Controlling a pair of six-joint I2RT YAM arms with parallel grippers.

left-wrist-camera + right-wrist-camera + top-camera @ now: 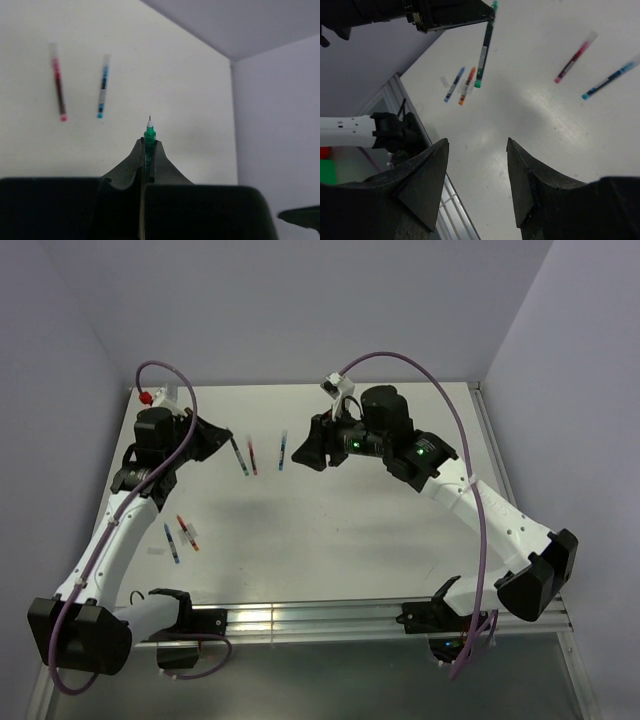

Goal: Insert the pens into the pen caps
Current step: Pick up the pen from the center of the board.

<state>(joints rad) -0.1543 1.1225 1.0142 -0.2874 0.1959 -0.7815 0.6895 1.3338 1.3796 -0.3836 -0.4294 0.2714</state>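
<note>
Left fingers [131, 167] clamped on green pen [149, 135], tip poking past them, held over bench [350, 540]. Red pen [58, 90], blue pen [102, 87] lie side by side on bench beyond. Right fingers [427, 170] spread apart, facing green pen.

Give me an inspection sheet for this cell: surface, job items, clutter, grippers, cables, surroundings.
Surface: white table, faint scuffs.
Job's things: green pen held in the air; red pen and blue pen lying mid-table; second blue pen and orange-red pen near the left arm. Loose caps: too small to tell.
Clutter: nothing seen.
Grippers: left gripper shut on the green pen; right gripper open, holding nothing.
Cables: purple cables loop over both arms, off the pens.
Surroundings: plain walls; metal rail at the near edge.
</note>
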